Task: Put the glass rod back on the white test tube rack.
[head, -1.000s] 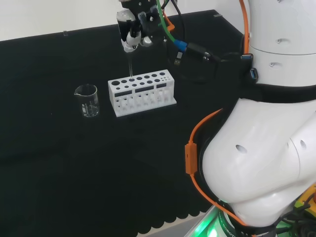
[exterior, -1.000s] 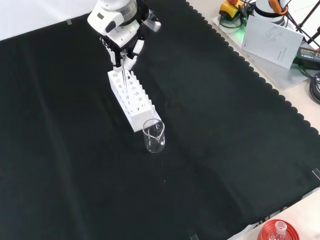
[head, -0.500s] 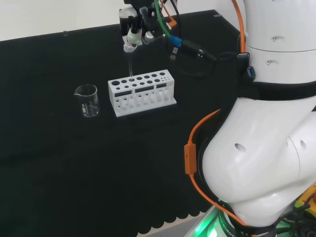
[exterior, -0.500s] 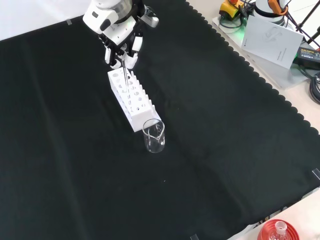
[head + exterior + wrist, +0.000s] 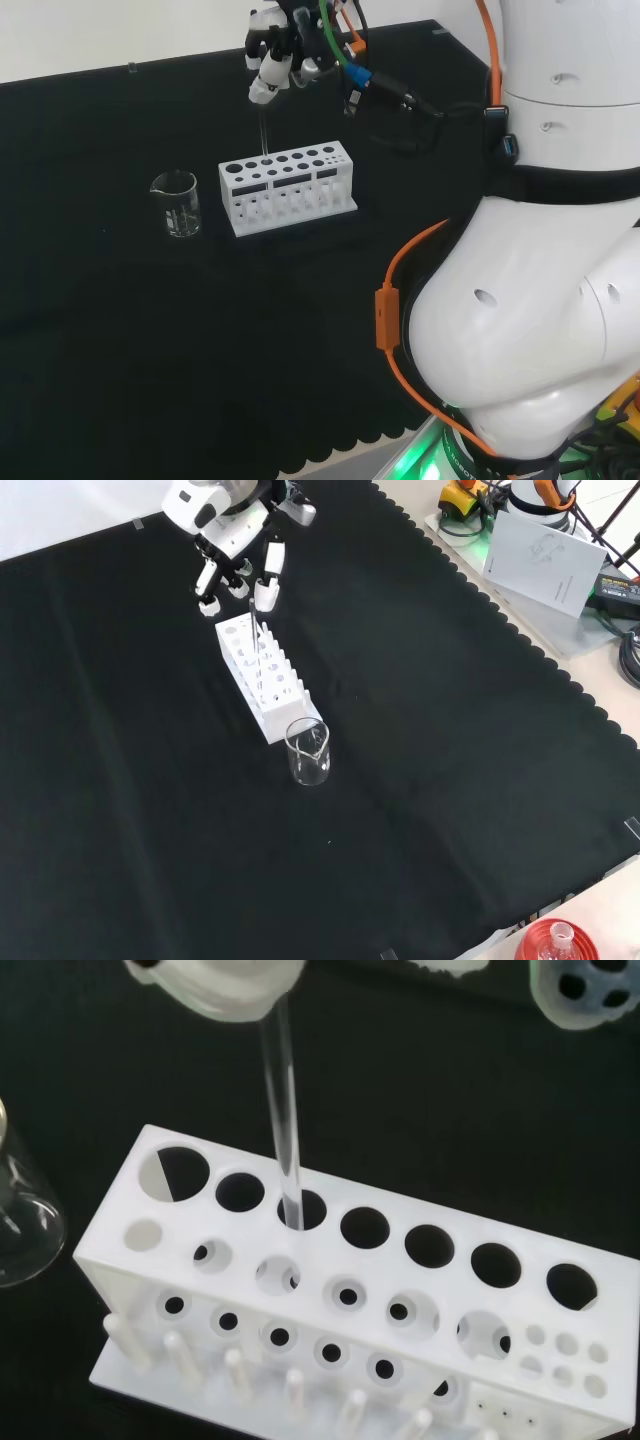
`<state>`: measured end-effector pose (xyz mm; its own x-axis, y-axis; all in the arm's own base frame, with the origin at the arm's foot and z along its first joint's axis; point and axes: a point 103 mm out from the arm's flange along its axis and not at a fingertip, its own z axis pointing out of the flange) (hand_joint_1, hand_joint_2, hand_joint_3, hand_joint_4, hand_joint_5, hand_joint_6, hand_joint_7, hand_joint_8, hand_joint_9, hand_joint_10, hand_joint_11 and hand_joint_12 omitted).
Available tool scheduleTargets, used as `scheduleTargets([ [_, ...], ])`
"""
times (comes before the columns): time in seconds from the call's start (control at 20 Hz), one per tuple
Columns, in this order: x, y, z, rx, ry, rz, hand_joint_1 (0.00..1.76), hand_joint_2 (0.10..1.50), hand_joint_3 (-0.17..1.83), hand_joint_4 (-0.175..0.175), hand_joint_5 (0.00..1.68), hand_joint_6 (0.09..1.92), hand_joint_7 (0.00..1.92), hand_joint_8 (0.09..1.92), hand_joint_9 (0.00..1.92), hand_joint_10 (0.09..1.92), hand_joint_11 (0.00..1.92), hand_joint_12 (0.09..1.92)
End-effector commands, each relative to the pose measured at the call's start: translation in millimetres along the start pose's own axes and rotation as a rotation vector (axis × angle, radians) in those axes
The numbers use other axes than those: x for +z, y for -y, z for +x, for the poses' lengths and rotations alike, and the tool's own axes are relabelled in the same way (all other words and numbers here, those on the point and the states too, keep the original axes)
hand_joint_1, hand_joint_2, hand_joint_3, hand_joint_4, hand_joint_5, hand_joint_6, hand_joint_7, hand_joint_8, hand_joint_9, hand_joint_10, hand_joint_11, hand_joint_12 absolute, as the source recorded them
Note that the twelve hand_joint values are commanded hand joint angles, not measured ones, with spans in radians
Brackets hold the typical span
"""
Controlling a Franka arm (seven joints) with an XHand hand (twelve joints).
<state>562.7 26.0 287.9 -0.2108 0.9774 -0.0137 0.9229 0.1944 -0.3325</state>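
I've got the hand (image 5: 236,550) up over the far end of the white test tube rack (image 5: 262,678) in the front view, fingers (image 5: 270,583) spread and pointing down, nothing pinched between them that I can see. The glass rod (image 5: 283,1125) is standing in the rack, and from the wrist view it drops into the third large hole of the top row, counting from the end near the beaker (image 5: 177,203), tilted a little. In the head view the rod (image 5: 263,130) shows as a thin line rising from the rack's back row toward the hand (image 5: 274,52). The beaker sits just beside the rack's end on the black cloth (image 5: 420,740).
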Motion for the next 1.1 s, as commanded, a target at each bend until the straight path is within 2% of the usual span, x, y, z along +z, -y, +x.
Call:
scheduleTargets([
  [0.05,-16.6,12.1,-6.5,0.017,-0.014,-0.022,0.92,0.88,-0.17,-0.175,0.46,0.82,1.51,0.09,1.8,0.09,1.87,0.33],
  [0.6,-45.2,41.9,-7.5,0.022,-0.029,-0.087,0.91,0.89,-0.17,-0.175,0.48,0.81,1.51,0.09,1.83,0.09,1.86,0.33],
  [1.1,-50.8,63.9,-8.8,0.038,-0.044,-0.103,0.94,0.91,-0.17,-0.175,0.51,0.81,1.51,0.09,1.85,0.09,1.86,0.33],
])
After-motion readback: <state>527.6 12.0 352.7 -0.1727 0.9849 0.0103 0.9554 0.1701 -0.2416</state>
